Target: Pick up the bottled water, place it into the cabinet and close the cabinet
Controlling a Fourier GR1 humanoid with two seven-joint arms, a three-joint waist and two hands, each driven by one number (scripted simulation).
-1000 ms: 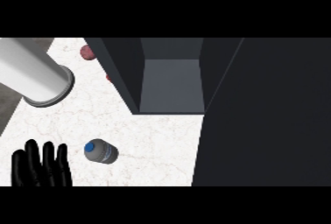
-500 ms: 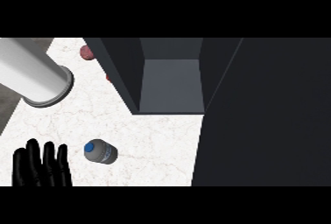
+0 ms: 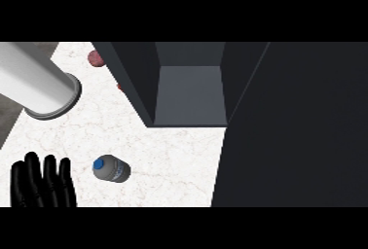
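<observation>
The bottled water (image 3: 111, 168) stands on the white marble counter (image 3: 165, 160); from above it shows as a small grey bottle with a blue cap. My left hand (image 3: 42, 185) shows at the lower left edge, open with its fingers straight up, a short way left of the bottle and not touching it. The dark grey cabinet (image 3: 191, 92) is open at the top centre and I see nothing on the visible part of its floor. Its dark door (image 3: 295, 126) fills the right side of the view. My right hand is not visible.
A large light grey cylinder (image 3: 39, 80) lies slanted across the upper left. Two small reddish objects (image 3: 96, 57) sit by the cabinet's left wall, partly hidden. Bare counter lies between the bottle and the cabinet opening.
</observation>
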